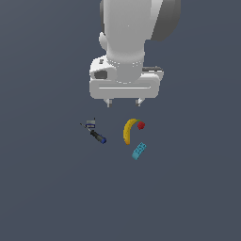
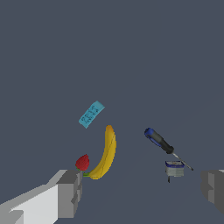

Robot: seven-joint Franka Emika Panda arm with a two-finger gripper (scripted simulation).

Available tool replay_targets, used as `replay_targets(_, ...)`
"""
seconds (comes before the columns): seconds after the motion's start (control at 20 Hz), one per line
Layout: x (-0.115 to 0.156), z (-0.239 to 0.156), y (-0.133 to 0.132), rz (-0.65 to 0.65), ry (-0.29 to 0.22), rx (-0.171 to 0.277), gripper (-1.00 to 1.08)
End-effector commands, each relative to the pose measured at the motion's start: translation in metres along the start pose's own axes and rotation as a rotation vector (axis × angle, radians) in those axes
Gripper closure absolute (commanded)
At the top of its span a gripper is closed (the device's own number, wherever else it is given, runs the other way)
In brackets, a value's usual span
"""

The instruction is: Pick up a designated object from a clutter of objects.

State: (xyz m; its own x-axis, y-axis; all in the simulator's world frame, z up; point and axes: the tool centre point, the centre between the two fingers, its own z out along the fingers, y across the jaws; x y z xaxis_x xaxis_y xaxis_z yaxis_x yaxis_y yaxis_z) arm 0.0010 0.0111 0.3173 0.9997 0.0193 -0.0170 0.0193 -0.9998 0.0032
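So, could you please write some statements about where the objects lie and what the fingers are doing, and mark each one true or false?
1. The fingers are closed on the cyan brick. False: they are open and hold nothing; the brick lies on the floor.
2. The red object sits at one end of the banana. True.
3. The screwdriver lies on the exterior view's right of the banana. False: it lies on the left.
4. The cyan brick lies apart from the banana, not touching it. True.
5. A small grey piece lies near the screwdriver's tip. True.
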Motion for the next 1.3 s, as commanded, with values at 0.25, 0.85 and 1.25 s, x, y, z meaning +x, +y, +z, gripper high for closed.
replay_targets(0.25,0.001,0.001,0.006,0.005,-0.005,0.008,-0.92)
replay_targets(0.85,0.002,0.005,0.01,0.016,-0.009,0.015,-0.92)
replay_targets(1.25,0.013,0.03,0.0,0.094,-0.007,0.013,-0.92)
